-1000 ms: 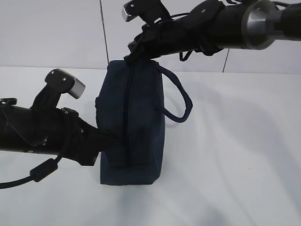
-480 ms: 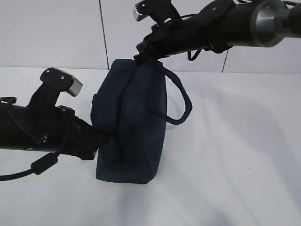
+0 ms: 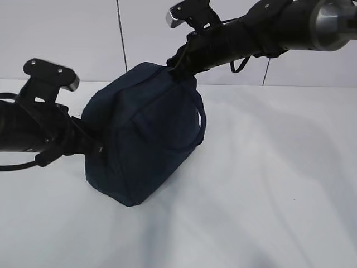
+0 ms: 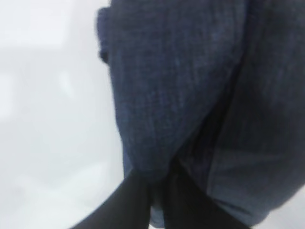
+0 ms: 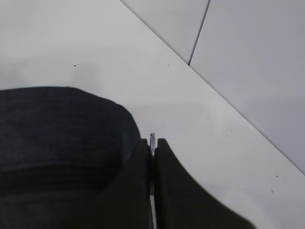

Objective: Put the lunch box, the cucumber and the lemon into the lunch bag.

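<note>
The dark navy lunch bag [image 3: 145, 139] stands tilted on the white table, its top leaning right. My right gripper [image 3: 174, 67] is at the bag's top corner, shut on the navy fabric. My left gripper [image 3: 92, 146] is at the bag's lower left side, shut on a fold of the navy fabric [image 4: 190, 71]; the fabric sits pinched between its dark fingers [image 4: 138, 200]. One loop handle [image 3: 199, 120] hangs on the bag's right side. The lunch box, the cucumber and the lemon are out of view.
The white table [image 3: 279, 184] stretches to the right and front of the bag. A white panelled wall [image 3: 72, 39] stands behind, with a seam [image 5: 200, 28] that also shows in the right wrist view.
The bag has tipped from upright to a slant, its lower part drawn left with my left gripper. My right gripper has shifted slightly right, still at the bag's top.
</note>
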{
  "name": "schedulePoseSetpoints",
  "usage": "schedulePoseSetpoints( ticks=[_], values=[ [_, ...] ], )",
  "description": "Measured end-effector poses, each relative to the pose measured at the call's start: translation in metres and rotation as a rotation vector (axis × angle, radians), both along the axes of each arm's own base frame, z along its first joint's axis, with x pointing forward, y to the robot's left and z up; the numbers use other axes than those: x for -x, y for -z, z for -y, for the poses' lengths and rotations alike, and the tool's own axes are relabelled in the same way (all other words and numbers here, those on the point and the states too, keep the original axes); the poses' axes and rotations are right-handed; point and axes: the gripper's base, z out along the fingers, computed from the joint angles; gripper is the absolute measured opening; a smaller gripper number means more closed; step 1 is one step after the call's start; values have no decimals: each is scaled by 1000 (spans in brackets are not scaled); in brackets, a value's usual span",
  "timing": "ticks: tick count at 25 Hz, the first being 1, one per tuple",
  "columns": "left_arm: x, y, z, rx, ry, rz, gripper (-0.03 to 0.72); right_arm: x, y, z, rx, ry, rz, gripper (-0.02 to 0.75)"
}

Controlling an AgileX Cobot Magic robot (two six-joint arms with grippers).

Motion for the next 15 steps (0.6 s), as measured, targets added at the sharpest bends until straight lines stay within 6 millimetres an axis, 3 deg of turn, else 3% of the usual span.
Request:
schedulePoseSetpoints(
  ticks=[4, 15],
  values=[
    [-13, -8, -5, -56, -82, 39, 12, 6, -7, 3, 23, -53, -10, 5],
    [-35, -5, -1, -97, -143, 45, 12, 39, -21, 6, 129, -261, -209, 5]
  ],
)
